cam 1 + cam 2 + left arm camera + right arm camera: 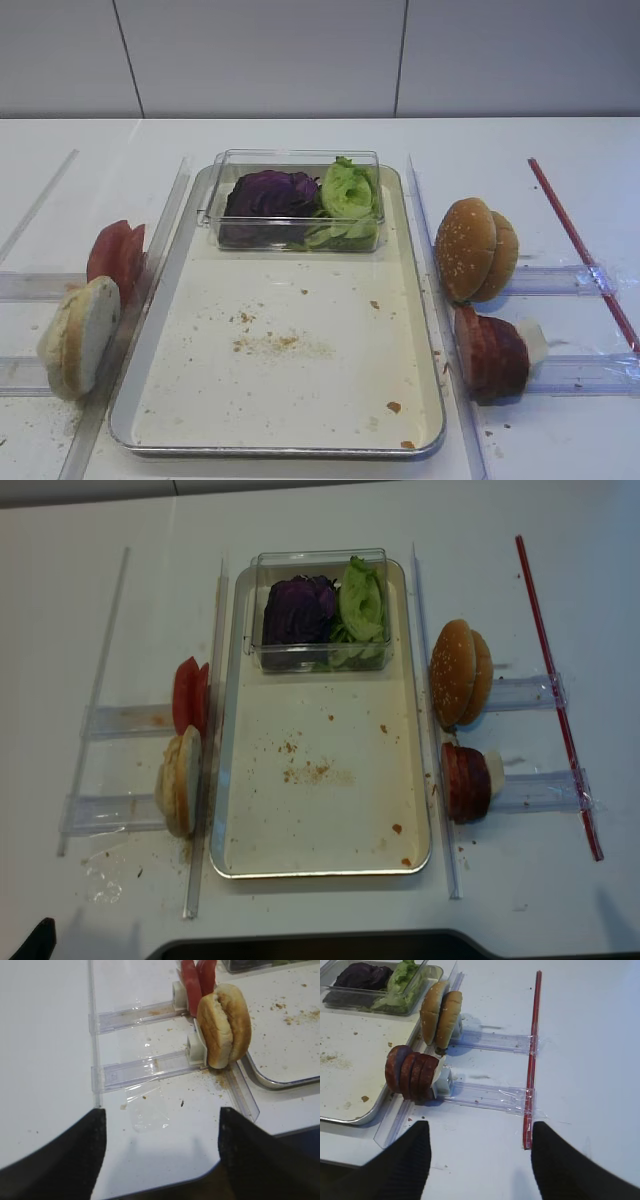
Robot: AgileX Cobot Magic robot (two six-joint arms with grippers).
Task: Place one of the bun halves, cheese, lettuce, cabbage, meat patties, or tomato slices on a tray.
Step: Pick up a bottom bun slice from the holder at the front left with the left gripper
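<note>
The metal tray (300, 390) lies in the middle, its cream inside bare but for crumbs. Pale bun halves (80, 335) (223, 1025) stand on edge in a clear rack left of it, with tomato slices (117, 255) (197, 977) behind them. Meat patties (492, 352) (412, 1072) stand stacked at the right. Cabbage (268, 195) and lettuce (350, 195) fill a clear box. No cheese shows. My left gripper (161, 1125) hangs open over the table's near edge, short of the buns. My right gripper (479, 1132) is open and empty, short of the patties.
Sesame bun tops (475, 250) (441, 1014) stand in a rack behind the patties. The clear box (296, 158) sits on the tray's far end. Long clear rails (430, 250) flank the tray. A red strip (532, 1055) runs along the right.
</note>
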